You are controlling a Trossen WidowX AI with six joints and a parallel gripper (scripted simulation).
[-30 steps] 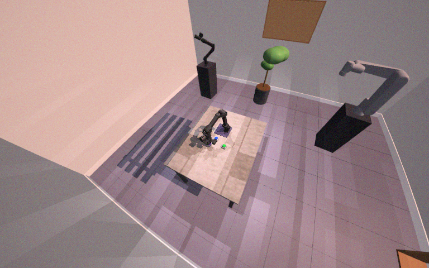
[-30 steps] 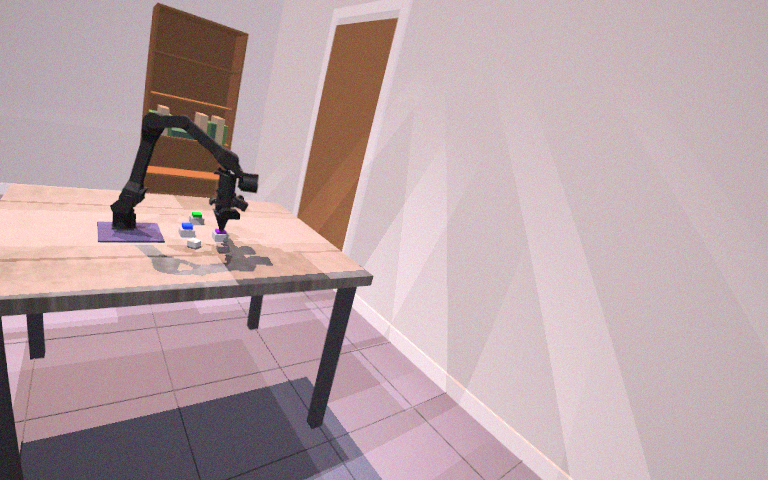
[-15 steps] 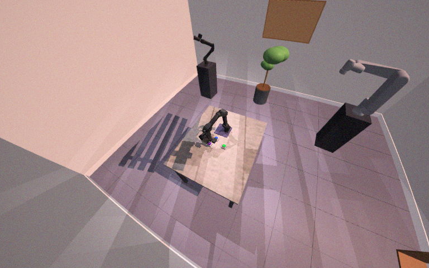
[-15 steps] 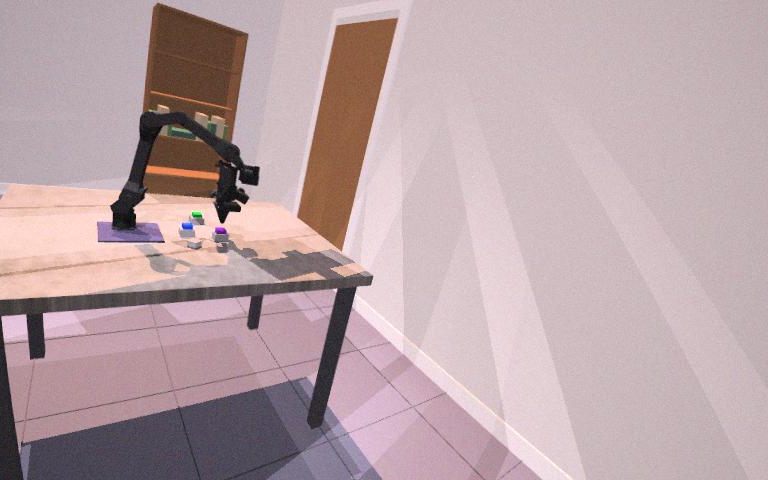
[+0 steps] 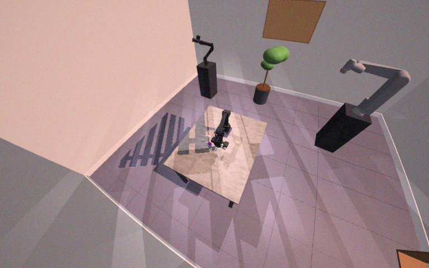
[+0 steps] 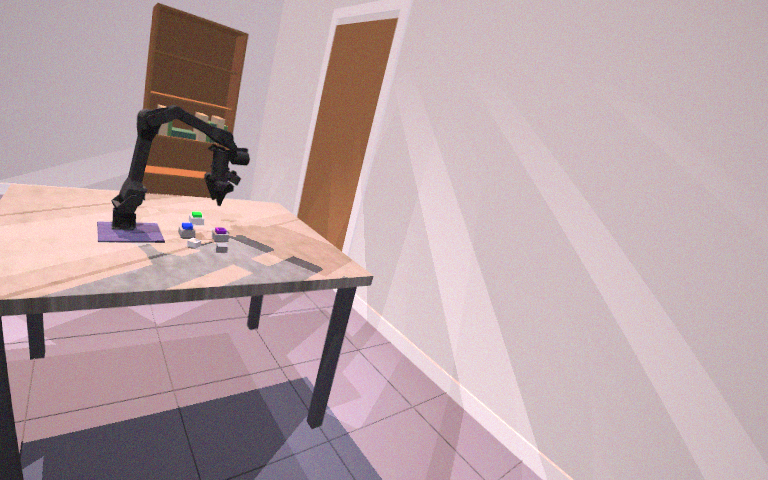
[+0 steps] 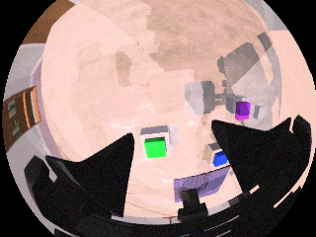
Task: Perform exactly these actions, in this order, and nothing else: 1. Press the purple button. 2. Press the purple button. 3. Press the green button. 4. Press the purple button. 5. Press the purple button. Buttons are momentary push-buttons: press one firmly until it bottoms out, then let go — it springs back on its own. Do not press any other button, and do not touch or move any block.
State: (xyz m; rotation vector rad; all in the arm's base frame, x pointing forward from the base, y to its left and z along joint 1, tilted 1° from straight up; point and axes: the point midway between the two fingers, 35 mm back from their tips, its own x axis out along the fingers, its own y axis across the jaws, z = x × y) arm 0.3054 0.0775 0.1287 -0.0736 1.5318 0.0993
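Observation:
My gripper (image 6: 220, 199) (image 7: 174, 130) is open and empty, raised above the table. In the wrist view its fingertips stand wide apart. The green button (image 6: 196, 214) (image 7: 155, 147) shows between them, nearer the left finger, on its pale base. The purple button (image 5: 209, 143) (image 6: 220, 230) (image 7: 242, 111) stands up from its base, beyond the right fingertip in the wrist view. No finger touches either button. In the top view the arm partly covers the green button.
The blue button (image 6: 186, 226) (image 7: 220, 158) stands between the arm's purple base mat (image 6: 130, 231) (image 7: 202, 185) and the purple button; the right finger is beside it in the wrist view. A white block (image 6: 193, 243) and a grey block (image 6: 221, 248) lie near the blue and purple buttons.

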